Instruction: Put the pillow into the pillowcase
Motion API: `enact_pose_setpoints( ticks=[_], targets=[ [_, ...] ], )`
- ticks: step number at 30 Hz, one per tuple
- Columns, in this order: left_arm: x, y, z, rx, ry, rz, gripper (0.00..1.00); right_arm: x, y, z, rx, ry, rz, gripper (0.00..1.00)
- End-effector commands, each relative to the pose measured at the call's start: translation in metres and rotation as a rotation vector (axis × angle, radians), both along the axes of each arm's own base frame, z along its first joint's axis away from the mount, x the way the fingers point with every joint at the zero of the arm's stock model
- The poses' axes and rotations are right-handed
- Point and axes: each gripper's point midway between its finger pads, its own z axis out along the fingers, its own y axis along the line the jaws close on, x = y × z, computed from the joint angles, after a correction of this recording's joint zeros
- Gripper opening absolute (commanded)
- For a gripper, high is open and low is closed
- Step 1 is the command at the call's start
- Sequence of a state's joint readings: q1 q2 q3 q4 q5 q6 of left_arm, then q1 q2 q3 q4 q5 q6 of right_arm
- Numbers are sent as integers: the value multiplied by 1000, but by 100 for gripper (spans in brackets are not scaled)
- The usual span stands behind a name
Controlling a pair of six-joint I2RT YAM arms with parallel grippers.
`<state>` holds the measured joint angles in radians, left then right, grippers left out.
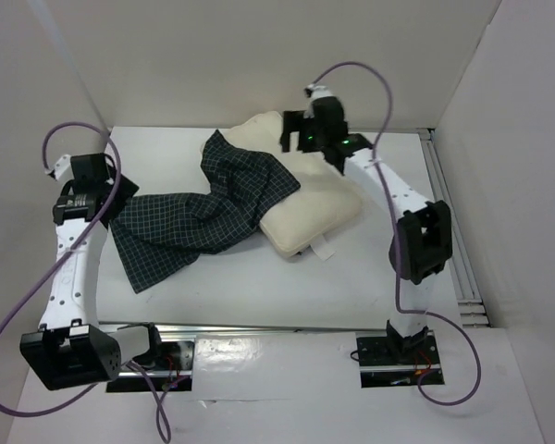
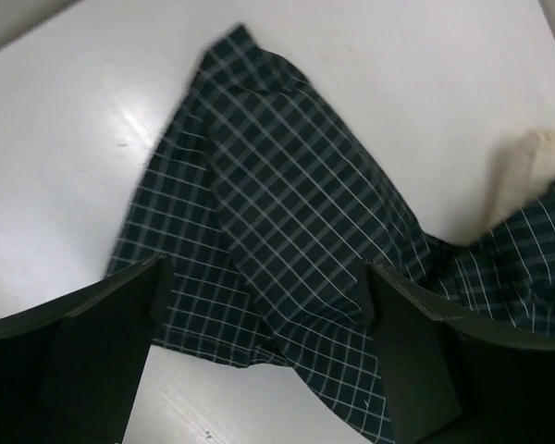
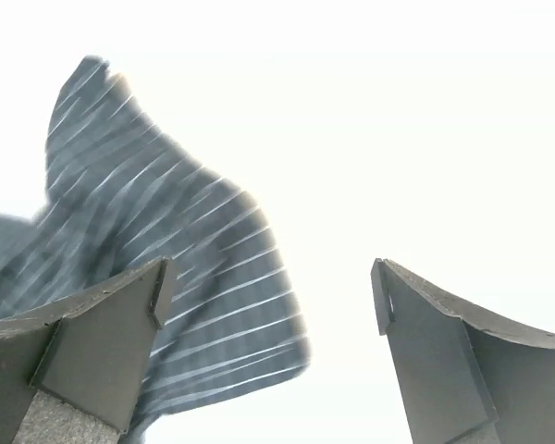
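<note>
Left end effector (image 2: 268,268): we see it released, fingers spread wide over the left end of the pillowcase and gripping nothing. The tips do not touch the cloth.
Pillowcase (image 1: 203,213): crumpled on the tabletop (image 1: 222,301). It runs from the near left, beside the left arm, toward the back centre. We see its right part draped over the left side of the pillow.
Pillow (image 1: 319,208): it lies flat on the tabletop, right of centre, and most of it shows bare outside the pillowcase. From the left wrist we see one cream corner beside the checked cloth.
Right end effector (image 3: 270,268): released, with the fingers wide apart and nothing between them. It hangs over the far part of the pillow, next to the raised edge of the pillowcase. The right wrist view is washed out, so we cannot judge contact.
</note>
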<state>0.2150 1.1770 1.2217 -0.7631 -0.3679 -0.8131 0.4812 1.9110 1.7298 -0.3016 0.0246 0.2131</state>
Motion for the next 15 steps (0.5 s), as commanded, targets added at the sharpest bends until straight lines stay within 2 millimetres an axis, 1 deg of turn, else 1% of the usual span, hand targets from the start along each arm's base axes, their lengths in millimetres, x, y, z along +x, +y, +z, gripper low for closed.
enact_pose_setpoints(
  ticks=[1,2,3,4,5,6,7,9,10,11,12,13,14,15],
  targets=[
    [46,-52,-2,-28,-100,-278,100,32,-73,-9,7,35,-136,100],
    [53,-62,-18,-32,-56,-315,100,42,-91,-14,0,40,-152,100],
    [57,-72,-30,-33,-20,-352,100,45,-97,-24,-6,57,-148,100],
    [63,-90,-33,-31,3,-399,100,49,-98,-47,-8,100,-138,100],
    [68,-100,-43,-37,34,-436,100,52,-101,-54,-23,105,-114,100],
    [73,-111,-68,-58,112,-463,100,54,-96,-59,-21,111,-86,100],
    [76,-127,-78,-54,144,-512,100,54,-91,-79,-15,153,-58,100],
    [81,-141,-95,-59,193,-546,100,56,-83,-91,-11,169,-14,100],
    [83,-150,-114,-64,246,-567,99,57,-83,-113,-23,212,-14,100],
    [90,-155,-115,-63,248,-576,99,59,-83,-119,-36,213,-6,100],
    [94,-157,-120,-72,252,-583,98,58,-78,-127,-40,226,3,100],
    [95,-164,-134,-75,290,-598,98,57,-78,-133,-43,236,3,100],
    [100,-173,-136,-81,284,-618,96,54,-77,-142,-43,257,10,98],
    [102,-173,-144,-83,299,-618,96,51,-78,-148,-47,272,10,96]
  ],
)
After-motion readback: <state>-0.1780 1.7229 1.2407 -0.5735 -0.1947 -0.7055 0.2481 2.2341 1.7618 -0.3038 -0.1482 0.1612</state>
